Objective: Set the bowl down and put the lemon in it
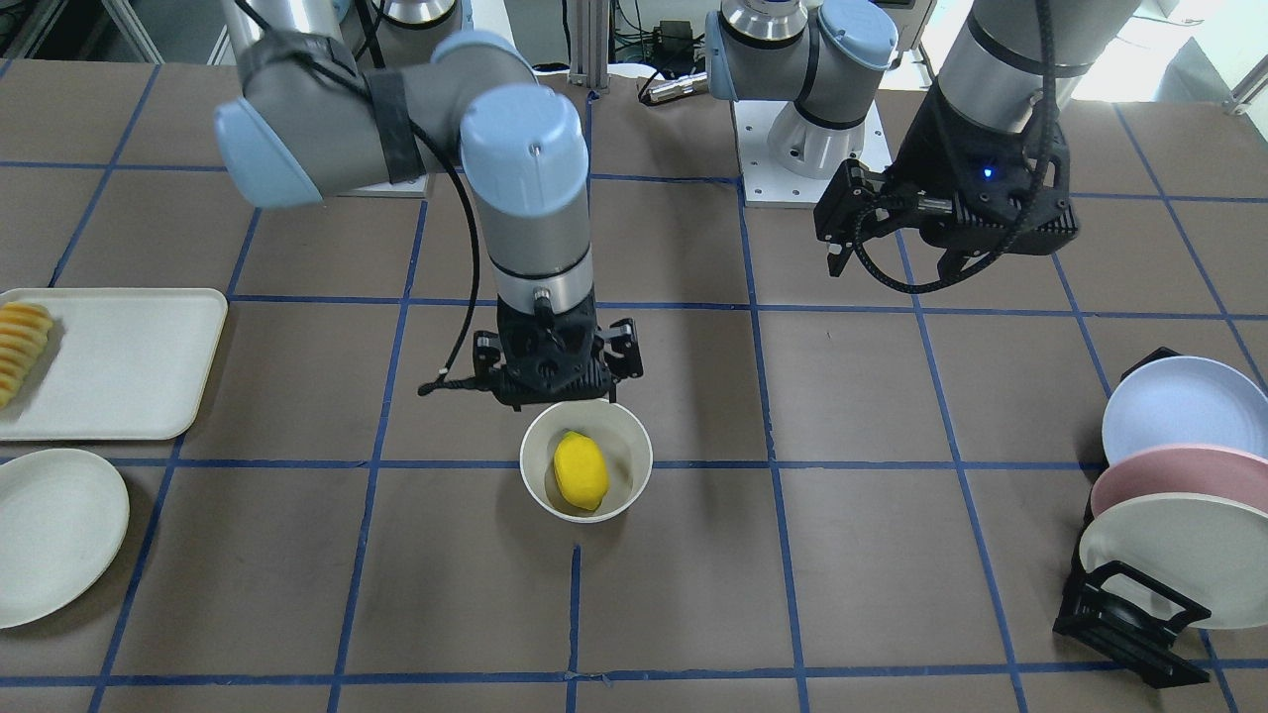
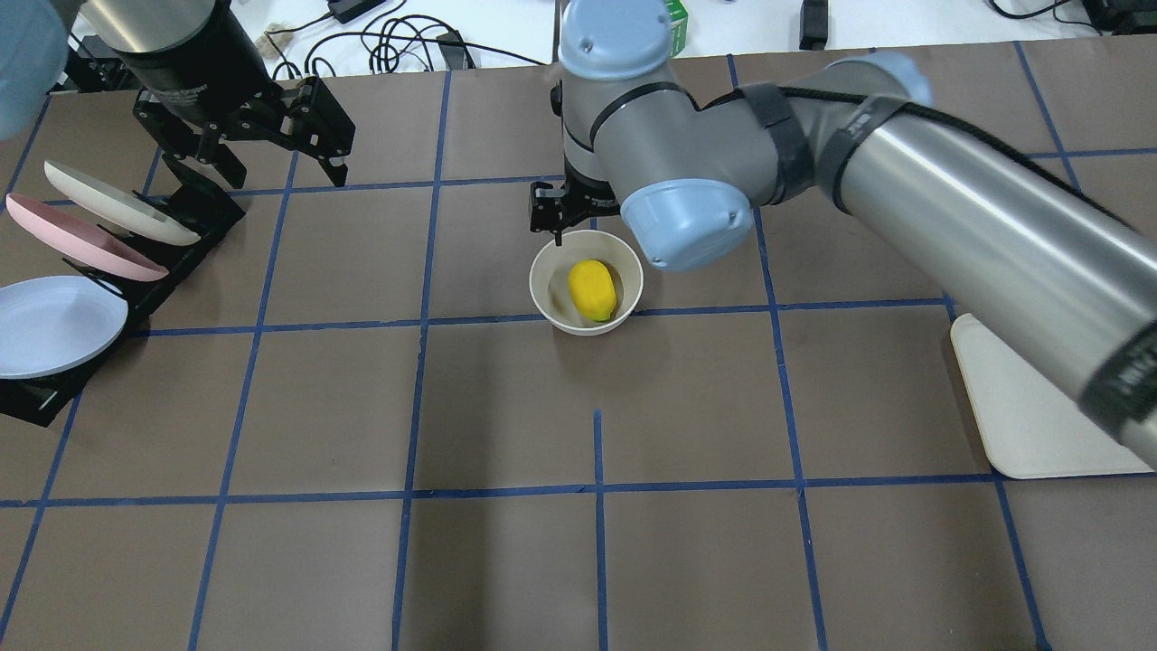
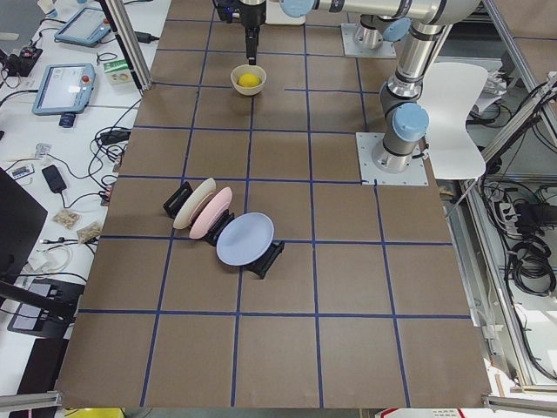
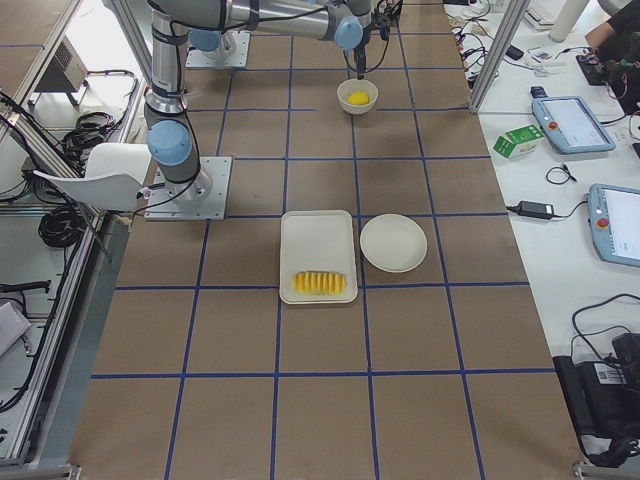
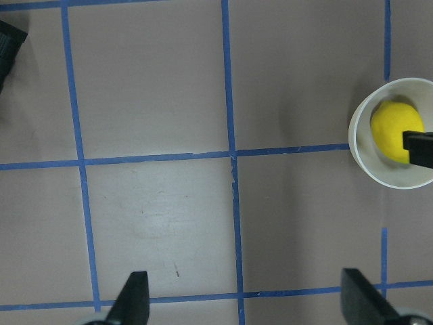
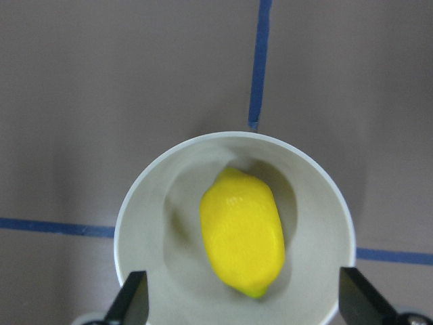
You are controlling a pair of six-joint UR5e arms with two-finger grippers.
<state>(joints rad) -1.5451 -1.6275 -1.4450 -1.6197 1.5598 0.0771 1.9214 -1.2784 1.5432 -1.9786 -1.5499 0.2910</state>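
Observation:
The off-white bowl (image 1: 540,485) stands upright on the brown table near the middle, and the yellow lemon (image 1: 580,470) lies inside it. Both also show in the overhead view, bowl (image 2: 545,294) and lemon (image 2: 592,289). My right gripper (image 1: 555,381) is well above the bowl's robot-side rim, open and empty. In the right wrist view its fingertips (image 6: 135,301) stand wide apart over the bowl (image 6: 149,230) and lemon (image 6: 241,233). My left gripper (image 1: 892,253) is open and empty, raised well off to the side near the plate rack; its wrist view shows the bowl (image 5: 379,169) at the right edge.
A black rack (image 1: 1129,614) with blue, pink and cream plates stands at the table's left end (image 2: 181,217). A white tray (image 1: 129,356) with a ridged bread roll and a flat white plate (image 1: 50,530) lie at the right end.

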